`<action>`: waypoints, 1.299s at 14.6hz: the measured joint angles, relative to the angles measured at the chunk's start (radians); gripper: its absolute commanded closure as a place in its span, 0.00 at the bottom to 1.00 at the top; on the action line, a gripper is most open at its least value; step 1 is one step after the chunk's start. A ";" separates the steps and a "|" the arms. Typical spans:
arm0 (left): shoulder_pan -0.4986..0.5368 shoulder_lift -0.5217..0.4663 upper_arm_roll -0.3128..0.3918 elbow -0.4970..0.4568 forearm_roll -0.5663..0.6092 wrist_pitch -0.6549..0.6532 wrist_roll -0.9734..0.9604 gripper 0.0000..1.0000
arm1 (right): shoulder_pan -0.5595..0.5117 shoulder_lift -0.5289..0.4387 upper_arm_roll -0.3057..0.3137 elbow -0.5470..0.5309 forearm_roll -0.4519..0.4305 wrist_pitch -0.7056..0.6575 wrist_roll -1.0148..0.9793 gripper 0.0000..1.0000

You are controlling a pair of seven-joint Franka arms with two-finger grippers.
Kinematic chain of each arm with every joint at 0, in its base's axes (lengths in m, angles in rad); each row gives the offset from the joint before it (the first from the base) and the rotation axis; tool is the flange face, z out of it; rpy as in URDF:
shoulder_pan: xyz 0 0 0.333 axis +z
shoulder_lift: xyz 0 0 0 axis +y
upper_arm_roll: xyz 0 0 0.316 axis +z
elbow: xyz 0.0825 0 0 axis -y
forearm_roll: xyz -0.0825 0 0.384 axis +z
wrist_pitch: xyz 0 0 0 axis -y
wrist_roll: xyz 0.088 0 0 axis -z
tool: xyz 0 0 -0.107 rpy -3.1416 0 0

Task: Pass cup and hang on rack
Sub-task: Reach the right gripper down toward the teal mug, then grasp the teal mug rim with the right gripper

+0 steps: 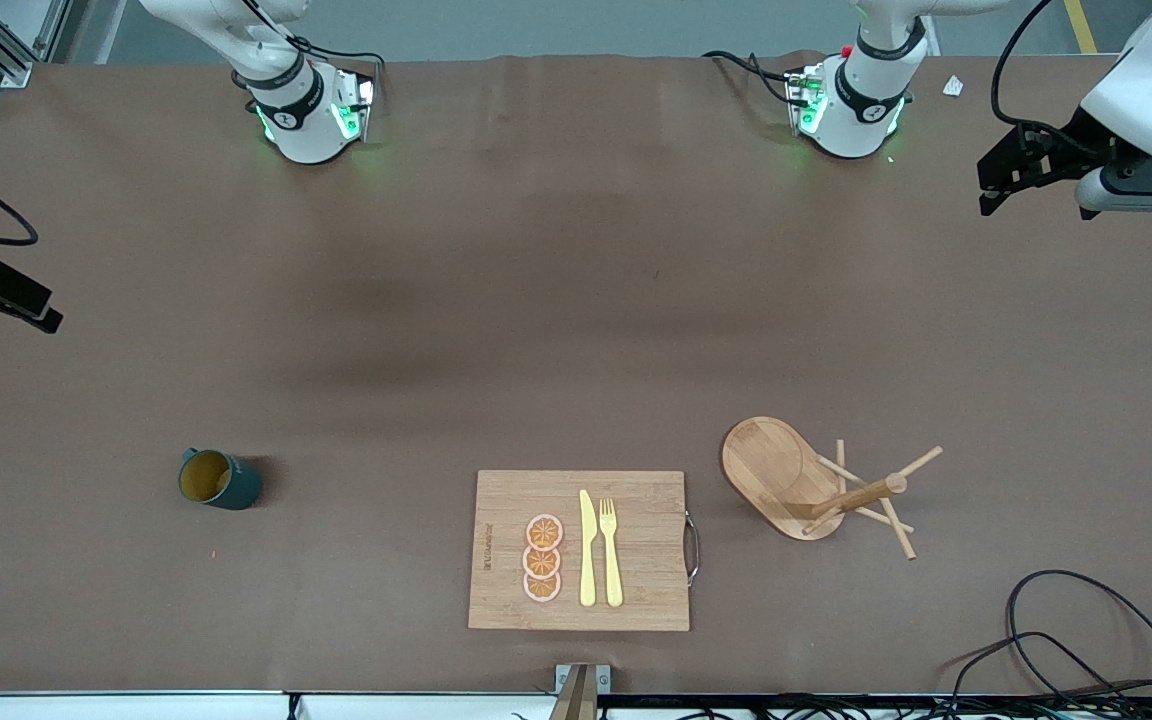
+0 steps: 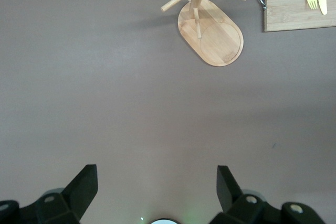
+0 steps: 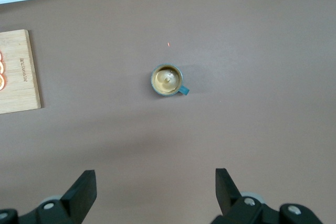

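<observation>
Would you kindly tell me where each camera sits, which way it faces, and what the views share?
Front view: high across the table, facing both arm bases; left gripper and right gripper open, waiting.
Left wrist view: looks down on the light wooden mug rack; own fingertips show.
Right wrist view: looks down on the dark teal cup with yellow inside; own fingertips show.
Shared: the bamboo cutting board appears in all three.

Upright teal cup (image 1: 219,479) well apart from wooden rack (image 1: 816,485).
</observation>
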 measured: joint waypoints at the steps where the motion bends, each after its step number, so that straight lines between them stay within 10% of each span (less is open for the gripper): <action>1: 0.000 0.000 0.000 0.000 0.000 0.000 0.000 0.00 | 0.000 0.000 0.000 0.000 0.000 0.000 0.000 0.00; 11: 0.000 0.009 0.000 0.010 0.000 0.001 0.000 0.00 | 0.000 0.011 0.001 -0.010 0.001 0.014 0.000 0.00; 19: -0.001 0.018 0.000 0.012 0.000 0.001 0.000 0.00 | 0.022 0.340 0.012 -0.043 0.000 0.218 -0.001 0.00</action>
